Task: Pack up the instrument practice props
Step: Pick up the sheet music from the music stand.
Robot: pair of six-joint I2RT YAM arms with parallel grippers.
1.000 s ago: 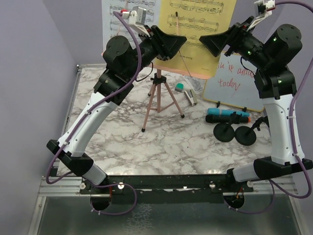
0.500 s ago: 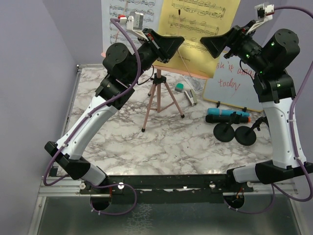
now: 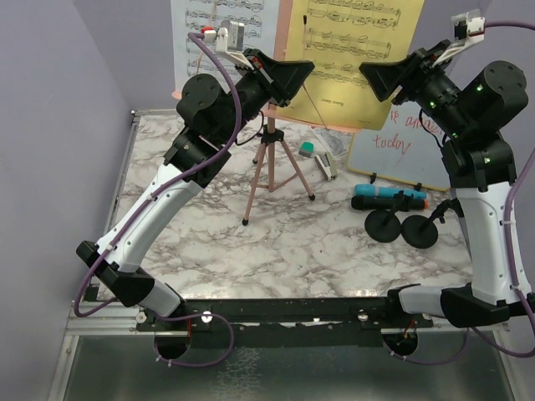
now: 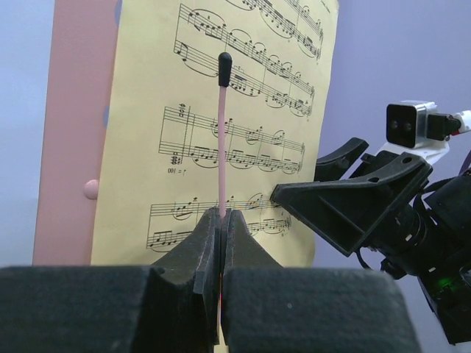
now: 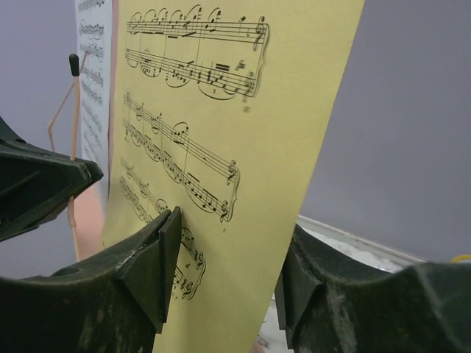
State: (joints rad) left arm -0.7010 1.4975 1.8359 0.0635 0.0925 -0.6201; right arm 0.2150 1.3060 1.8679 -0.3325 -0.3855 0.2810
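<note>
Clamped shut, the left gripper (image 4: 221,220) pinches the thin pink page-holder wire (image 4: 221,147) of the pink music rack (image 3: 267,163). The rack stands on tripod legs near the middle of the surface's far edge. The black-tipped wire runs upright out of the gripper and stands clear in front of the printed face of the yellow sheet-music page (image 5: 221,110).

The right gripper (image 5: 228,243) faces the left one from the right, its fingers apart, with the lower right part of the page standing between them. One finger appears to touch the printed face; the other is clear of the back. The page's long axis is near upright with a slight lean, and its edge points into the right gripper. The right arm therefore looks placed to take the page now that the wire is off it. A white sheet-music page (image 3: 221,25) sits on the rack's left half.

Compared with one second earlier, the right gripper has moved right, and the yellow page has shifted the same way. The left gripper has hardly moved.
</note>
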